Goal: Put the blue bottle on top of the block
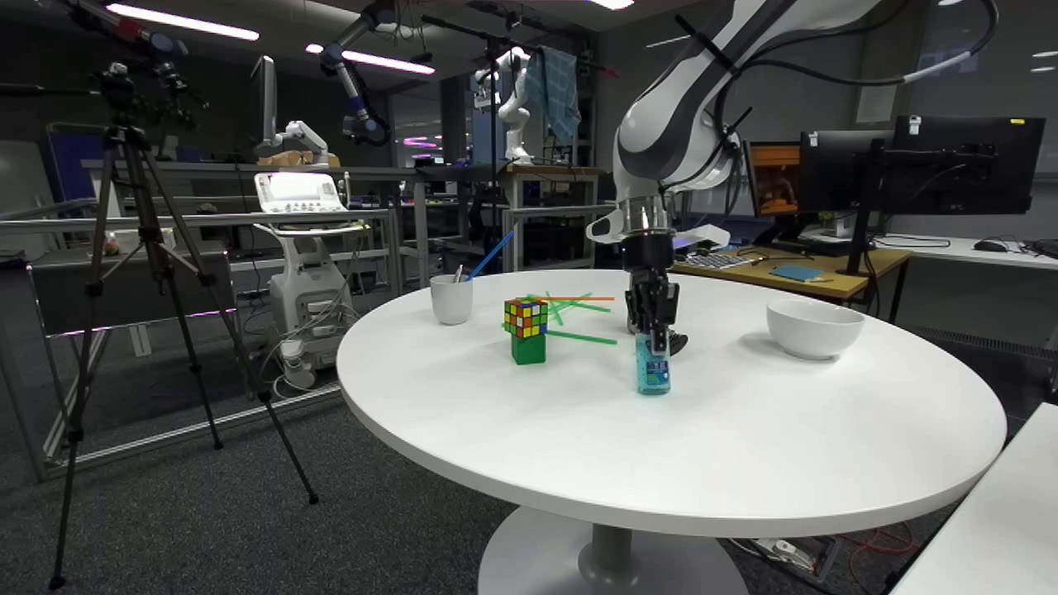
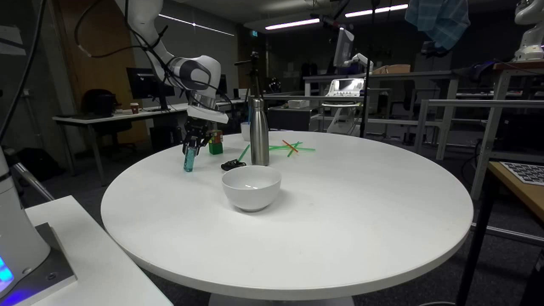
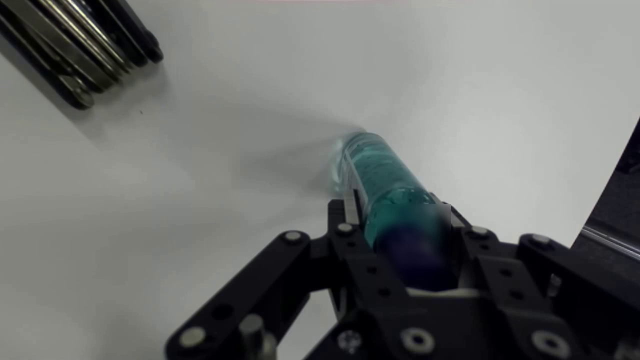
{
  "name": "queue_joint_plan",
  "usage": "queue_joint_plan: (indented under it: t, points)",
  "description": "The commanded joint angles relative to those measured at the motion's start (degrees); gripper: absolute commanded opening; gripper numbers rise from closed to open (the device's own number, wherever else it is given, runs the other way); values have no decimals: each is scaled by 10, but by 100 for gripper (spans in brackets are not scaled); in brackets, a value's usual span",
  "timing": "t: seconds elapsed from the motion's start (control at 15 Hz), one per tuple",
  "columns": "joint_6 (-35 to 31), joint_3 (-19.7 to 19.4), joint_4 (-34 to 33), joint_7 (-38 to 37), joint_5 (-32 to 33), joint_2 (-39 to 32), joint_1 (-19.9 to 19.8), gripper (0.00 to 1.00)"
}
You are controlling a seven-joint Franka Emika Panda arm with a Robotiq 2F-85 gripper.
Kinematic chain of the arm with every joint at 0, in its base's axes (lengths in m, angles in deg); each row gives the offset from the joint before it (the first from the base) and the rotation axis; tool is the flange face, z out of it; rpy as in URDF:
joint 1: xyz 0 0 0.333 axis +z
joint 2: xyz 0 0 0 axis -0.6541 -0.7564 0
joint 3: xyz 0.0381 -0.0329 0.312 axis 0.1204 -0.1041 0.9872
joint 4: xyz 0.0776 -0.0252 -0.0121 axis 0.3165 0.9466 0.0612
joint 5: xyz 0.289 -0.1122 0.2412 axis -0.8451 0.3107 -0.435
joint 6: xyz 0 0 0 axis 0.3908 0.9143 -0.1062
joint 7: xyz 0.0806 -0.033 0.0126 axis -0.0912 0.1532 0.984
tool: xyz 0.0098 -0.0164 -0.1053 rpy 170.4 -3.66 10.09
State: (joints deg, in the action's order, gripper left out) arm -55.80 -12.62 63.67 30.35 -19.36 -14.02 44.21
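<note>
Green block (image 1: 529, 350): in an exterior view, on the table (image 1: 702, 463), Rubik's cube (image 1: 526, 318) atop.
Blue bottle (image 2: 189, 160): in an exterior view, apart from the block, slightly tilted (whether it touches the table, I cannot tell).
Gripper (image 3: 397, 205): in the wrist view, closed to the bottle's width, fingers (image 3: 336, 214) clasping it.

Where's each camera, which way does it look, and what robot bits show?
Wrist view: rides on the arm, looking down at the blue bottle; the gripper shows.
An exterior view: off the arm, facing across the round table, blue bottle up front; arm and gripper show.
An exterior view: off the arm, facing across the round table, white bowl up front; arm, gripper and probably its base show.
Both exterior views share the round table, blue bottle, white bowl, arm and gripper.
</note>
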Motion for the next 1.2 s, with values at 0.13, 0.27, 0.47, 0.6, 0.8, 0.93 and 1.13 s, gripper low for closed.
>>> queue_joint_plan:
  t: [0.13,0.27,0.47,0.6,0.8,0.93,1.13]
  points:
    - [22,12,-13,12,-3,6,-14,10]
    - [21,11,-9,5,0,17,-12,10]
    - [19,9,-4,0,4,32,-9,10]
    - [13,7,-2,-8,5,42,-6,10]
    - [-11,5,2,-41,5,55,2,10]
    - [-23,6,5,-55,5,63,6,10]
    - [-45,5,8,-86,9,70,10,10]
